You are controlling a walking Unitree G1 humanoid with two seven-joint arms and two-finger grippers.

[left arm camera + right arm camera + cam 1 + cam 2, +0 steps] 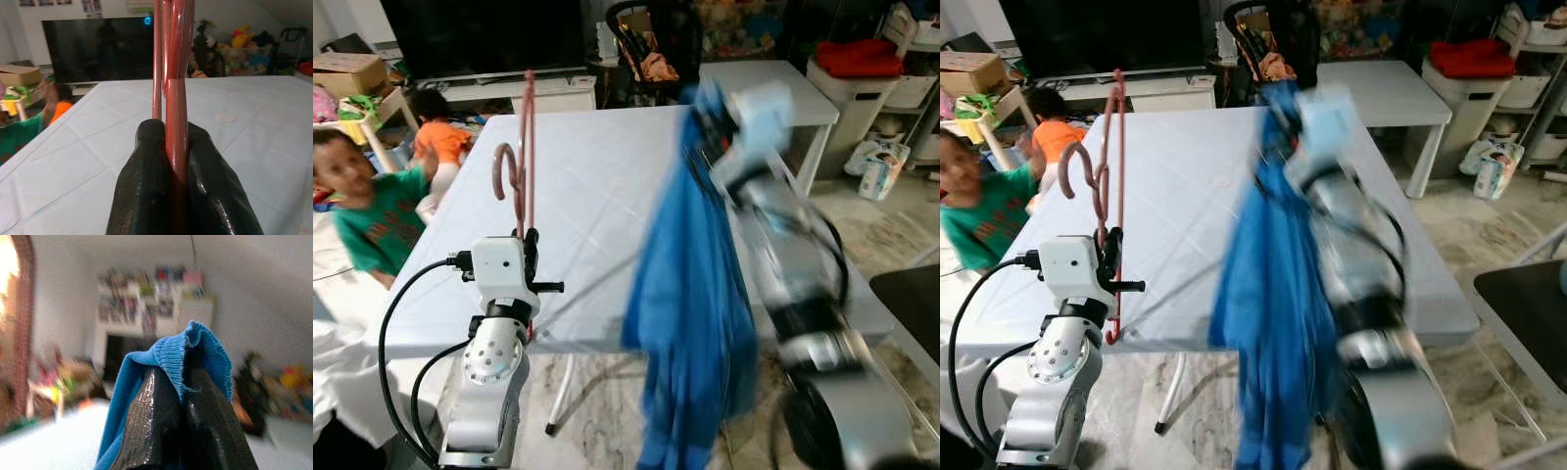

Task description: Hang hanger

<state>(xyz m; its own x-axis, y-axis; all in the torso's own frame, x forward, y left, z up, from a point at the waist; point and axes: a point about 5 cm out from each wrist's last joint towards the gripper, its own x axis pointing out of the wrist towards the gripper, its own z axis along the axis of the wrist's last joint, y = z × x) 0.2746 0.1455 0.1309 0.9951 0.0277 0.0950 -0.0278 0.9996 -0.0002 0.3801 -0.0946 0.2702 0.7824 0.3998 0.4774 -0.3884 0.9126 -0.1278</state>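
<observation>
Two grips held: left gripper (176, 147) clamped the stiff, light, slick hanger (521, 157) upright by its bar; right gripper (183, 382), blurred, apparently pinched the limp blue garment's (690, 294) edge.

The left tool (525, 245) points level and forward at the near edge of the table (597, 186), fingers (146, 181) clamped together. The right tool (181, 382), raised above the table's right side, is pinched closed, its arm blurred.

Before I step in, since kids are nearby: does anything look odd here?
Nothing is damaged or spilled. The left gripper holds the red hanger upright, bare; the right gripper holds the blue garment dangling off the table edge, not on it.
</observation>
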